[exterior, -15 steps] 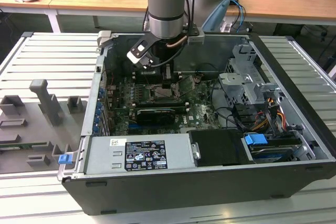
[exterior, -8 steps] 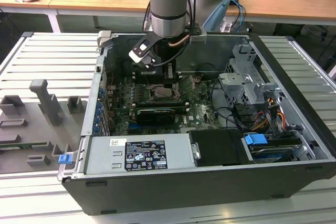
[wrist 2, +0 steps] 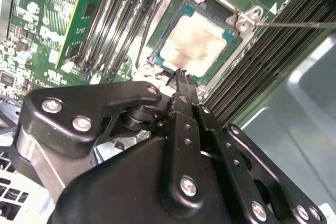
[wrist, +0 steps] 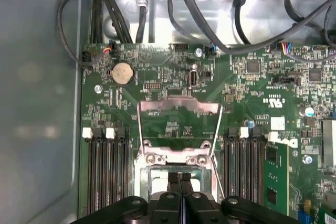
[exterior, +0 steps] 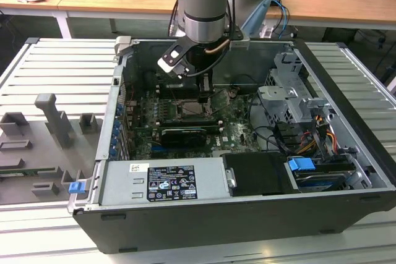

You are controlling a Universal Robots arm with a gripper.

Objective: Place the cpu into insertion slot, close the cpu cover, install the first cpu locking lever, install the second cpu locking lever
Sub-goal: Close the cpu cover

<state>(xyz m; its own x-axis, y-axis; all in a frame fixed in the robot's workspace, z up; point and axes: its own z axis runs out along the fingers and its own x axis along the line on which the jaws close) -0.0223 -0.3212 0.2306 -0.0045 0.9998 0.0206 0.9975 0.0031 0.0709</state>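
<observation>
**CPU seated in socket, cover raised, hand closed over socket edge**

Exterior view, from its left to its right: grey fixture blocks (exterior: 59,122) stand on the slatted metal bench (exterior: 55,60). Beside them lies the open computer case (exterior: 247,227). The case holds a green motherboard (exterior: 139,115), a long black card (exterior: 182,135), a grey power supply (exterior: 164,180) along the near wall, and a metal drive cage (exterior: 291,97) with bundled cables towards the view's right. The arm reaches down into the case, and the hand (exterior: 204,94) is low over the board.

The insertion slot (wrist 2: 245,20) holds the cpu (wrist 2: 197,38), which lies flat and square within the silver rim, between banks of memory slots (wrist 2: 121,19). In the first wrist view the cpu cover (wrist: 178,106) stands raised on its hinge, with green board showing through its window. A thin lever rod (wrist 2: 294,23) juts out past the slot's corner.

The hand (wrist 2: 182,73) is narrow, its fingers (wrist: 173,182) pressed together with nothing between them. Its tip is at the near edge of the cpu. Whether it touches the cpu cannot be told.
</observation>
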